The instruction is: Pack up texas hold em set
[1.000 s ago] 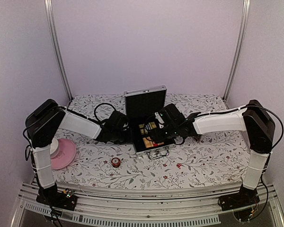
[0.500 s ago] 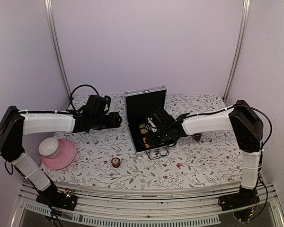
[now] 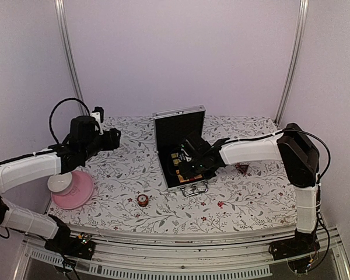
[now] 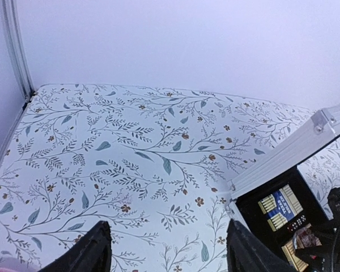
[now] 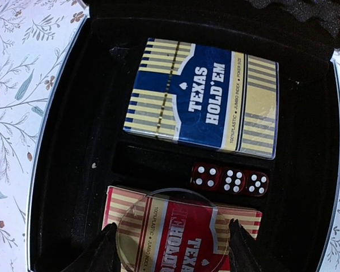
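Note:
The silver briefcase [image 3: 186, 182] stands open mid-table with its lid [image 3: 178, 125] upright. It also shows in the left wrist view [image 4: 289, 154]. My right gripper [image 3: 191, 163] reaches into it. In the right wrist view the black lining [image 5: 73, 141] holds a blue card pack [image 5: 204, 105], three red dice [image 5: 229, 179] and a red card pack [image 5: 238, 224]. A clear round disc [image 5: 158, 226] is held over the red pack between the fingers of my right gripper [image 5: 171, 254]. My left gripper [image 3: 113, 139] [image 4: 169, 255] is open and empty, above the table left of the case.
A round red token [image 3: 142, 200] lies on the cloth in front of the case. A small dark triangular token [image 3: 242, 168] lies right of the case. A pink plate [image 3: 84, 189] with a white bowl [image 3: 59, 182] sits at the left front.
My left arm has swung away from the case to the left and risen. My right gripper has stayed inside the case, shifting slightly left.

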Available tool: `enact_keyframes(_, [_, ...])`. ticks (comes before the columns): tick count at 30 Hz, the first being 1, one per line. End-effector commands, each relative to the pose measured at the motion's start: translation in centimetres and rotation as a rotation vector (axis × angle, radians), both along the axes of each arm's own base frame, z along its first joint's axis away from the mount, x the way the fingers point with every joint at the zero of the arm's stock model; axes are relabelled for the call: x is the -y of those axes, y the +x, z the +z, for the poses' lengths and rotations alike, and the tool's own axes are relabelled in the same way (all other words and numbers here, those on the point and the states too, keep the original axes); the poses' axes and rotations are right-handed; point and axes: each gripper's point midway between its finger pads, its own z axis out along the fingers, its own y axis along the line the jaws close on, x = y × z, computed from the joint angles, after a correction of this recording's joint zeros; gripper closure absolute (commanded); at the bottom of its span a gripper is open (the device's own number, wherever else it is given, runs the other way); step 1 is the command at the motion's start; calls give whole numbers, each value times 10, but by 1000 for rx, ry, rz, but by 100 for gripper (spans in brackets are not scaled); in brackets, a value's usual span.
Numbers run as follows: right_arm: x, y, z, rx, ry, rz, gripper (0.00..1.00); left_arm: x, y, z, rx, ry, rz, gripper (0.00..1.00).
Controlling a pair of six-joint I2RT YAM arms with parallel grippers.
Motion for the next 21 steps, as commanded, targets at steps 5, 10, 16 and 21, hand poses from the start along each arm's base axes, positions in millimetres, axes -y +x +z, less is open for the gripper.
enact_keyframes(5, [2, -11, -15, -73, -18, -24, 46, -26, -4, 7, 102, 35, 64, 30])
enact_keyframes(10, [2, -11, -12, -75, -8, -30, 32, -31, -3, 2, 93, 31, 89, 27])
enact_keyframes(16, [-6, -7, 26, -32, 55, -19, 6, -38, -7, -12, 80, 33, 122, 26])
enact_keyframes(21, [3, -2, 82, 63, 96, -35, 1, -50, -17, -12, 147, 38, 155, 27])
